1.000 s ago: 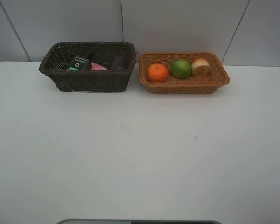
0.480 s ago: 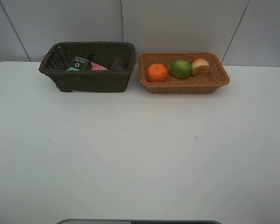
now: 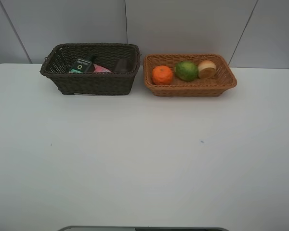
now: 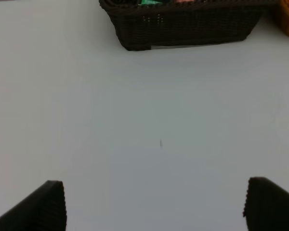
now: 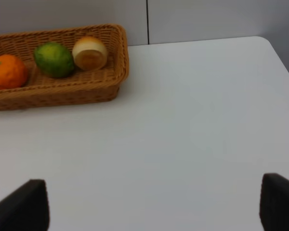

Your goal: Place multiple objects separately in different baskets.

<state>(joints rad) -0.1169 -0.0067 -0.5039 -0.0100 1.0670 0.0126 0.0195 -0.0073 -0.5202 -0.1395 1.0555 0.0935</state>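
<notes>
The dark brown basket (image 3: pixel 89 82) stands at the back left and holds the dark green flat bottle (image 3: pixel 82 65), the pink bottle (image 3: pixel 101 69) and the dark cup (image 3: pixel 122 65). The light tan basket (image 3: pixel 192 89) beside it holds the orange (image 3: pixel 162 75), the green fruit (image 3: pixel 186 70) and the peach (image 3: pixel 207 69). The right wrist view shows that basket (image 5: pixel 62 91) with the orange (image 5: pixel 7 71), green fruit (image 5: pixel 54 59) and peach (image 5: pixel 90 53). My left gripper (image 4: pixel 156 204) is open over bare table before the dark basket (image 4: pixel 183 29). My right gripper (image 5: pixel 154 204) is open and empty. Neither arm shows in the high view.
The white table (image 3: pixel 144 159) spreads in front of the baskets. Grey wall panels stand right behind the baskets. The table's right edge shows in the right wrist view (image 5: pixel 279 57). A grey strip (image 3: pixel 144 228) lies at the table's near edge.
</notes>
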